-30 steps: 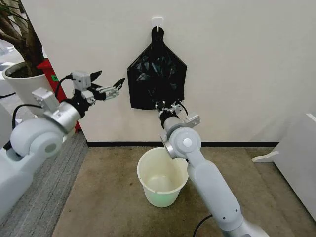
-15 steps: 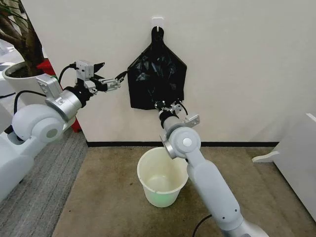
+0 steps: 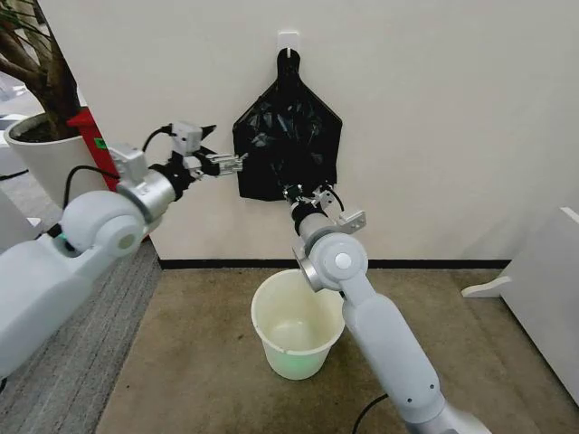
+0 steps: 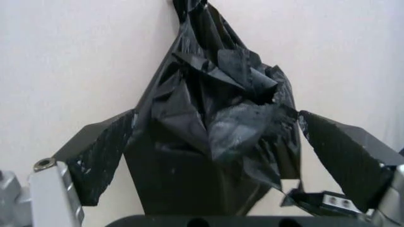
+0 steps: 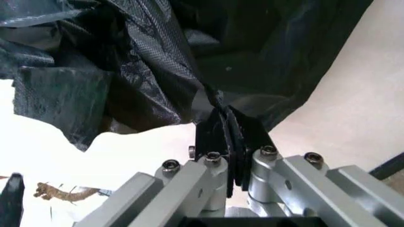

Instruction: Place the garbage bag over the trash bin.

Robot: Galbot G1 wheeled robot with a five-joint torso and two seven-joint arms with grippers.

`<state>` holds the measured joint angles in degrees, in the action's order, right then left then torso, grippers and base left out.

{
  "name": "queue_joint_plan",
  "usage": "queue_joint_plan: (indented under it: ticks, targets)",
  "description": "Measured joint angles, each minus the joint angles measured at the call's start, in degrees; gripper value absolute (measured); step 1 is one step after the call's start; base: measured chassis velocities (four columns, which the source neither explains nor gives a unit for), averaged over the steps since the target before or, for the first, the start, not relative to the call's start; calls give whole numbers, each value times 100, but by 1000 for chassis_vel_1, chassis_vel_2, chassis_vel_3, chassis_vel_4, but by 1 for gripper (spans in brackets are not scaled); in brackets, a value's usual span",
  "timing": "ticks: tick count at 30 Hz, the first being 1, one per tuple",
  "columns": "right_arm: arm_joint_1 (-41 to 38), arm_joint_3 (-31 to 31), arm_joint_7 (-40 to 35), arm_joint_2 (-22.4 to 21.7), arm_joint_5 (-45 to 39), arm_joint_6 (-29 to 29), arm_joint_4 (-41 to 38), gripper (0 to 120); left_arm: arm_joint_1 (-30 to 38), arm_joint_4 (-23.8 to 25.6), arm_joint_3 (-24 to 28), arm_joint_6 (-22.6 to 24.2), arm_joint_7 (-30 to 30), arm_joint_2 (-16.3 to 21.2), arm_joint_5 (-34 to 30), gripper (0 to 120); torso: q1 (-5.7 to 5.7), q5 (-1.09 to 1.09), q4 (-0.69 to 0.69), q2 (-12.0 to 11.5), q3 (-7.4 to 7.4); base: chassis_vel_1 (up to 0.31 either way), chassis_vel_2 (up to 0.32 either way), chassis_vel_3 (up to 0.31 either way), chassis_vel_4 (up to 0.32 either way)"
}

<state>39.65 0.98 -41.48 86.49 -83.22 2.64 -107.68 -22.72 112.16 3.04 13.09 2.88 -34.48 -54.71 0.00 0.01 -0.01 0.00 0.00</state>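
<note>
Garbage bag (image 3: 288,145) hangs from a wall hook (image 3: 289,40), directly above the trash bin (image 3: 297,324) on the floor. Thin crinkled film like this should be light, limp and slippery, so it is best pinched at an edge fold. The right gripper (image 3: 309,194) has its fingers pressed together on the bottom hem. The left gripper (image 3: 237,163), fingers spread, has closed in over the last second toward the bag's left side.
</note>
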Motion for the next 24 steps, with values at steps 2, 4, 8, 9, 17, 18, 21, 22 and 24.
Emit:
queue_joint_plan:
  ticks: [2,4,8,9,17,18,21,22,24]
  targets:
    - [3,15,13,4,11,1,-3,0,164,-105,141,48,-50,-60,209,100,0,0,1,0,0,0,0,0,0]
    - [16,44,22,4,18,1,-11,0,364,-237,317,110,-115,-141,444,100,0,-2,1,0,0,0,0,0,0]
    - [30,79,33,-2,19,1,-23,0,527,-360,462,187,-195,-231,579,100,0,-2,1,0,0,0,0,0,0]
    - [37,95,37,-8,19,1,-32,0,609,-433,552,215,-232,-283,656,100,0,-1,2,0,0,0,0,0,0]
    - [44,156,80,2,18,1,-58,0,1069,-820,1189,309,-361,-592,1015,100,0,-1,0,0,0,0,0,0,0]
    - [44,156,80,2,18,1,-58,0,1069,-820,1189,309,-361,-592,1015,100,0,-1,0,0,0,0,0,0,0]
    - [32,167,86,20,18,1,-68,0,1188,-922,1383,370,-372,-712,1152,100,0,-1,0,0,0,0,0,0,0]
    - [32,168,87,21,19,1,-69,0,1209,-939,1413,389,-371,-735,1182,100,0,-1,1,0,0,0,0,0,0]
    - [36,174,102,17,49,-1,-77,0,1259,-972,1480,435,-350,-800,1233,100,0,-1,1,0,0,0,0,0,0]
